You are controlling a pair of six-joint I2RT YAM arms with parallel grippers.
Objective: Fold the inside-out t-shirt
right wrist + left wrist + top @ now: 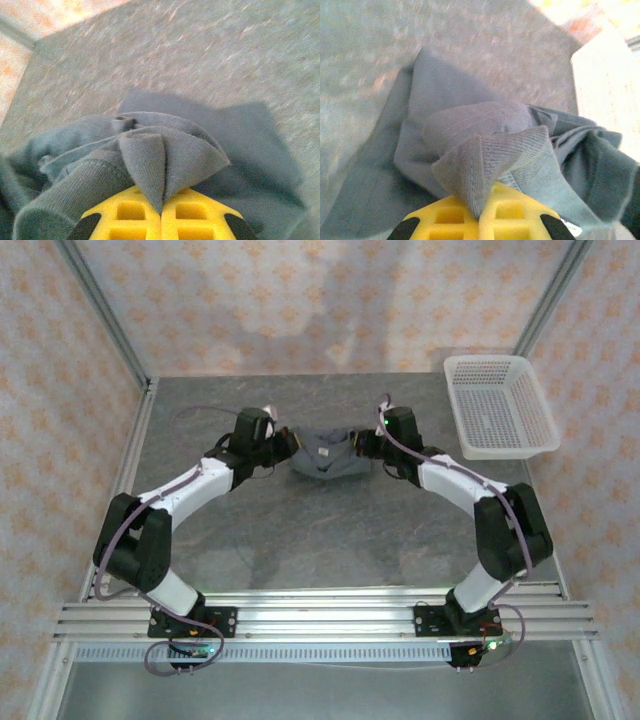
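While left fingers and right fingers pinch it, t-shirt spans left-right.

I read no lettering, label, brand or number on any feed. The grey t-shirt shows plain cloth, and a small white patch on it is too blurred to read.

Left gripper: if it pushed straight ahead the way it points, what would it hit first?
The left gripper would plough into the bunched t-shirt it is pinching; past that, likely the table.
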